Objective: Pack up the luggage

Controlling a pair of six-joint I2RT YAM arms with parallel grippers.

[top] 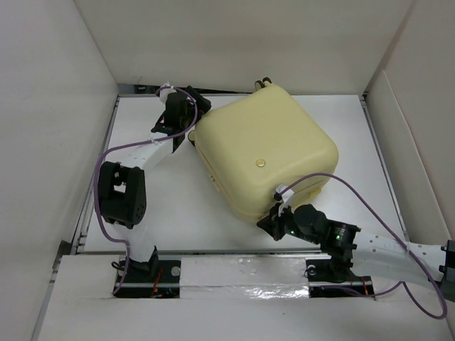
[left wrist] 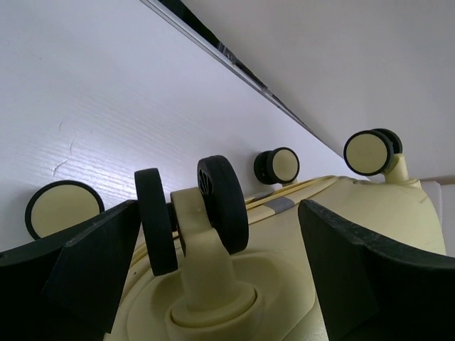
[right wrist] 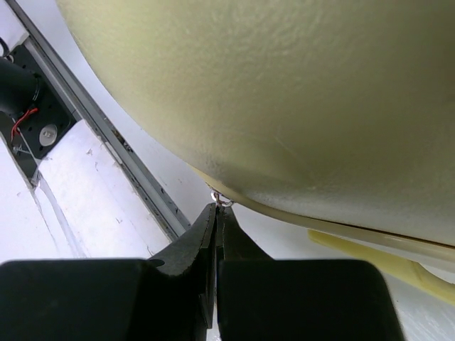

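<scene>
Seen from above, the luggage (top: 266, 153) lies shut on the white table (top: 163, 209). It fills the middle of the frame, turned on a diagonal, with a round gold button (top: 261, 163) on its upward face. My left pincer (top: 186, 124) sits at the case's upper-left corner, near the far wall. My right pincer (top: 274, 224) is against its lower edge, just above the near rail.

In my left wrist view the left pincer (left wrist: 217, 206) is released, its jaws spread wide. The two dark fingers (left wrist: 92, 263) stand at the lower left and lower right of the frame. Between them, touching neither, rises a twin caster wheel (left wrist: 192, 213) on its pale-yellow stem, growing out of the luggage (left wrist: 284, 284) shell. Three more wheels show: one at the left edge (left wrist: 64, 206), one in the middle distance (left wrist: 277, 165), and one at the upper right (left wrist: 370, 151). The table (left wrist: 106, 92) fills the upper left.

In my right wrist view the right pincer (right wrist: 219, 213) is clenched, and its black fingers (right wrist: 178, 249) are pressed together with no gap. Their tips meet directly under a small metal ring (right wrist: 222, 201) that hangs at the seam along the lower curve of the luggage (right wrist: 284, 92). The case fills the upper right of the frame. I cannot tell whether the ring is actually caught between the tips or only touches them.
</scene>
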